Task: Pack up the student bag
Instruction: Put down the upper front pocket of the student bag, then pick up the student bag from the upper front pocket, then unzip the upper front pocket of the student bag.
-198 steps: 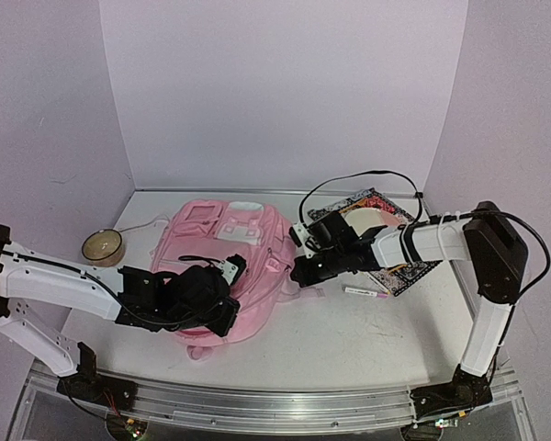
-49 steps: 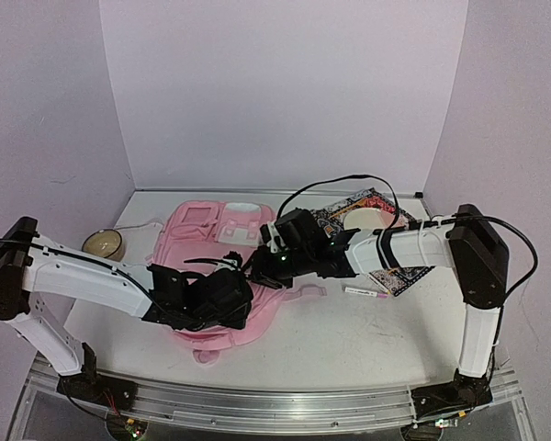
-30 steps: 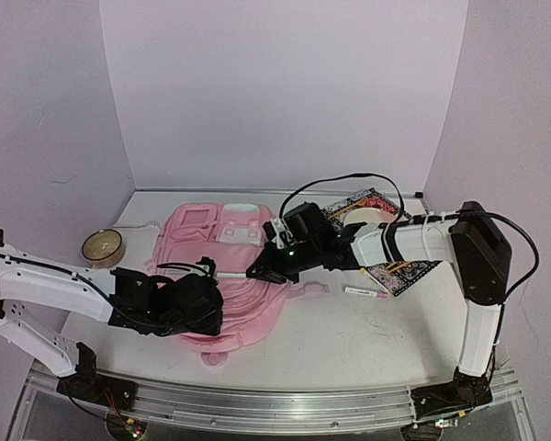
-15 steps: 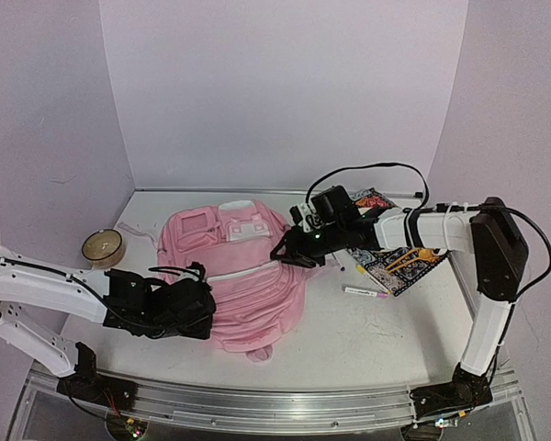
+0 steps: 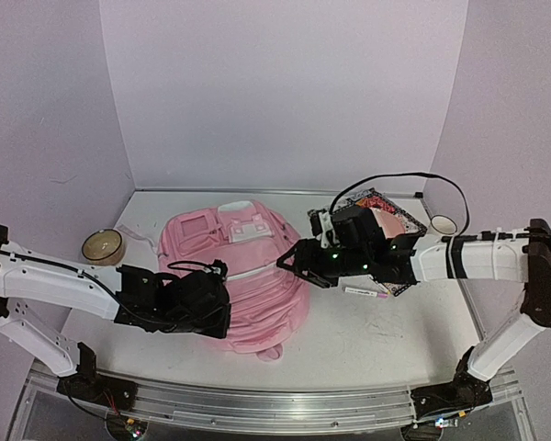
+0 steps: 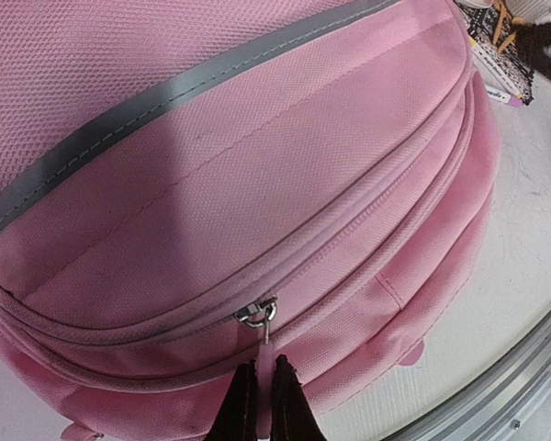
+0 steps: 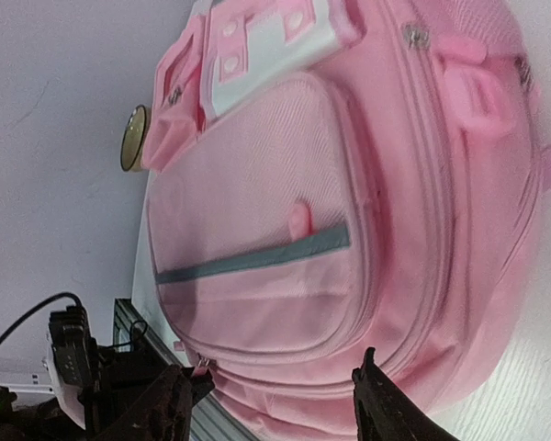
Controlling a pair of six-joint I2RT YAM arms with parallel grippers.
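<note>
The student bag (image 5: 243, 262) is a large pink backpack lying flat on the table, and it fills the left wrist view (image 6: 257, 165). My left gripper (image 5: 222, 310) is at the bag's near edge. In the left wrist view it (image 6: 262, 404) is shut on the pink pull tab of a zipper, just below the metal slider (image 6: 257, 314). My right gripper (image 5: 292, 262) hovers by the bag's right side. It is open with nothing between its fingers (image 7: 271, 404), and the bag (image 7: 285, 211) lies spread out below them.
A round bowl sits at the far left. A patterned mat (image 5: 390, 213) lies under the right arm, with a pen (image 5: 365, 293) in front of it and a small white cup (image 5: 443, 224) beside it. A metal rail (image 5: 257, 409) runs along the near edge.
My right gripper has opened, let go of the bag and drawn back to the right. The bag has flattened and shifted right. My left gripper stays shut on the zipper pull.
</note>
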